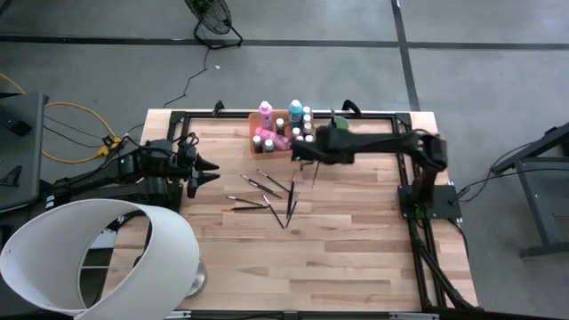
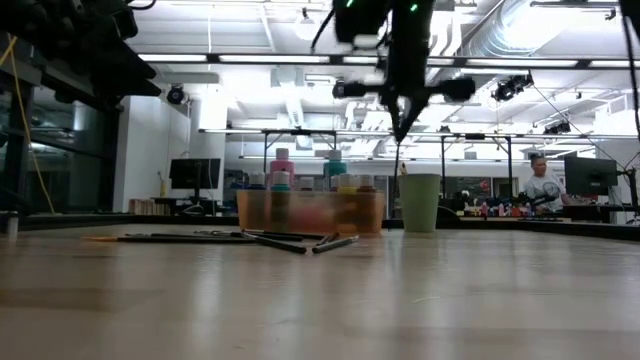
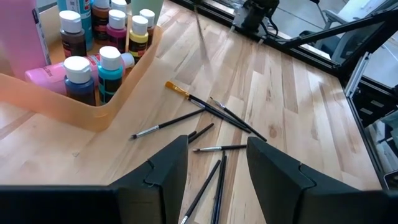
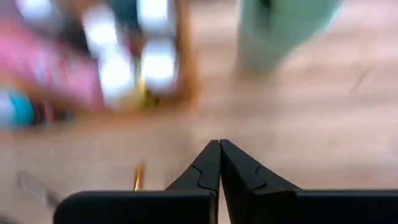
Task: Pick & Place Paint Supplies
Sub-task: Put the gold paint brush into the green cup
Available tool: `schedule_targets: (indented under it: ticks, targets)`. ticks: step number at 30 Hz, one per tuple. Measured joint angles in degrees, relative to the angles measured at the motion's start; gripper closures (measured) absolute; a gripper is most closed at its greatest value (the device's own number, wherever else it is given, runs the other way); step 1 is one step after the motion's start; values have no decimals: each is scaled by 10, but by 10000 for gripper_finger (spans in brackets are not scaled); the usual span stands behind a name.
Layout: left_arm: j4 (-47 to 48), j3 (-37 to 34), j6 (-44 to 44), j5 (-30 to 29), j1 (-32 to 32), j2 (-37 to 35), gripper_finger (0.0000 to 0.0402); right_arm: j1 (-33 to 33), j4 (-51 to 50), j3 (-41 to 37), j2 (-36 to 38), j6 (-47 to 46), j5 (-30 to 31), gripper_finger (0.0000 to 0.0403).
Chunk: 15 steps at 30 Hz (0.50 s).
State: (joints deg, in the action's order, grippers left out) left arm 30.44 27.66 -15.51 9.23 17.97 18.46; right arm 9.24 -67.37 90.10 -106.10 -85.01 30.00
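High view, right pincer (image 1: 303, 161) clamped on a thin paintbrush (image 1: 315, 174) beside the orange tray (image 1: 252, 139), left pincer (image 1: 210, 171) half open, empty.

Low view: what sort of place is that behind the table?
Probably a lab or workshop: exposed ceiling ducts, strip lights, computer monitors on benches, and a person at one.

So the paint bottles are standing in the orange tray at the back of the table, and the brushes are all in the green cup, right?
Not quite. The paint bottles do sit in the orange tray, but most of the brushes lie scattered on the bare table in front of it, not in the green cup. The high view and left wrist view show this.
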Motion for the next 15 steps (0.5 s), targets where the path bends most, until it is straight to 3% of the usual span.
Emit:
schedule_targets:
  ticks: [7, 15]
  targets:
    - [0, 0, 0, 0, 0, 0, 240, 26, 2, 1, 79, 35, 181, 400]
    - [1, 0, -9, 0, 0, 0, 240, 67, 33, 1, 127, 121, 223, 400]
